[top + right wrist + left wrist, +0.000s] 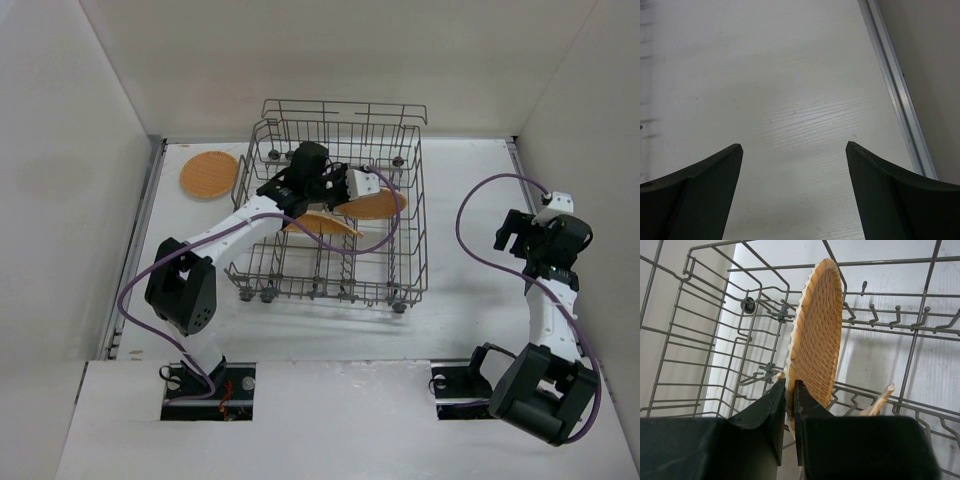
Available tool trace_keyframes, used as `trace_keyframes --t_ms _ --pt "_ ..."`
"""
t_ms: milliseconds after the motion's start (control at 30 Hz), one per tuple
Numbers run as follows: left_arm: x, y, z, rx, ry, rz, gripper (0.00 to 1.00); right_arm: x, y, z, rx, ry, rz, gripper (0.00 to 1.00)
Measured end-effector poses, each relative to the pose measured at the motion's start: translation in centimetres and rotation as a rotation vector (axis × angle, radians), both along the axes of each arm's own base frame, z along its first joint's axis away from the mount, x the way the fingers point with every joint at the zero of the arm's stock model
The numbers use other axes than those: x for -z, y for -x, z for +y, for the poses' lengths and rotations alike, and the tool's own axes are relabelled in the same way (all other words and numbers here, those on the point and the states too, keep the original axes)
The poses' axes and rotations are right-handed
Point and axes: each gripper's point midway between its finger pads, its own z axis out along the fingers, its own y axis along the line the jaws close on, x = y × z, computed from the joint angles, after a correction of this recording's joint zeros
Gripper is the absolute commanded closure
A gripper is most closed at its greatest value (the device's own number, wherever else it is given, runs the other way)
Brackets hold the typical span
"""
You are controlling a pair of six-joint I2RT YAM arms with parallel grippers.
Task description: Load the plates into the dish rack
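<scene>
The grey wire dish rack [412,262] stands mid-table. My left gripper [357,199] reaches into it and is shut on the rim of an orange-tan plate [385,206], held on edge among the tines. In the left wrist view the gripper [789,385] pinches that plate [817,335] at its lower edge. A second plate [322,225] leans inside the rack; its edge shows in the left wrist view [880,399]. A third plate [209,175] lies flat on the table left of the rack. My right gripper [512,236] is open and empty above bare table [794,146].
White walls close in the table on three sides. A metal rail [897,95] runs along the right edge close to the right gripper. The rack's tall wire sides [700,335] surround the left gripper.
</scene>
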Motion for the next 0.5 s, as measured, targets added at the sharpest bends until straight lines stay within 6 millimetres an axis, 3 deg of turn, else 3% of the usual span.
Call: trace_keyframes --t_ms 500 --pt "-0.12 -0.04 -0.01 0.003 0.003 -0.003 0.96 0.08 0.00 -0.01 0.002 -0.004 0.002 0.10"
